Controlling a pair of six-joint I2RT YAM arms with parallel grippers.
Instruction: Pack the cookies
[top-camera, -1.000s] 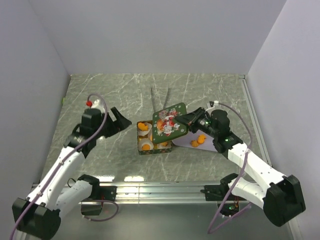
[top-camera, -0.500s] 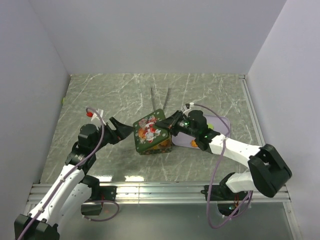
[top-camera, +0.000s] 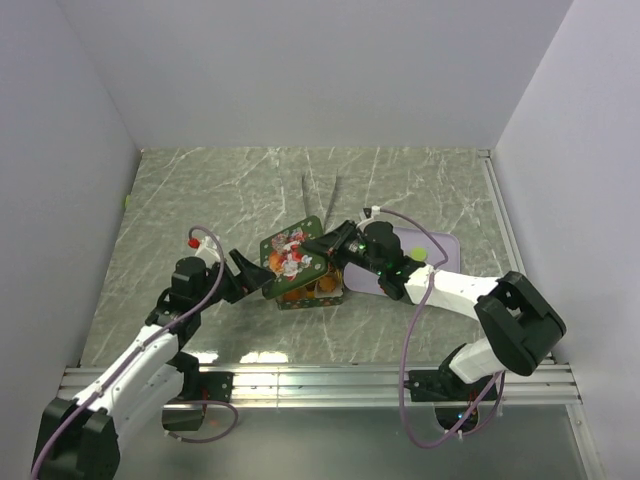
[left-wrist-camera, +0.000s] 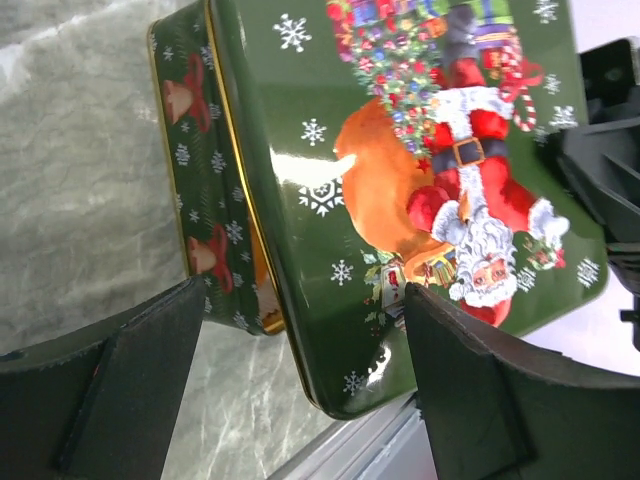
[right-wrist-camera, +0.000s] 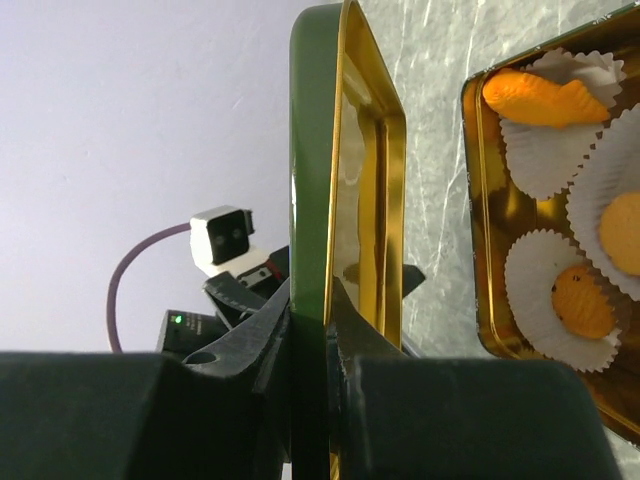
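A green Christmas tin (top-camera: 305, 293) stands open at the table's middle, with orange cookies (top-camera: 298, 291) in white paper cups inside. The right wrist view shows the cookies (right-wrist-camera: 540, 97) in the gold-lined tin (right-wrist-camera: 478, 200). My right gripper (top-camera: 327, 246) is shut on the edge of the Santa-printed lid (top-camera: 287, 255) and holds it tilted over the tin's left part. The lid stands edge-on in the right wrist view (right-wrist-camera: 345, 150) between my right gripper's jaws (right-wrist-camera: 325, 300). My left gripper (top-camera: 250, 270) is open, its fingers (left-wrist-camera: 130, 370) straddling the lid's lower corner (left-wrist-camera: 420, 170) without touching it.
A pale purple tray (top-camera: 440, 262) lies right of the tin, mostly under my right arm. Metal tongs (top-camera: 320, 195) lie behind the tin. The tin's patterned side wall (left-wrist-camera: 195, 200) faces my left gripper. White walls stand round the table.
My right gripper has carried the lid further leftward over the tin. My left arm has moved in toward the lid's left edge.
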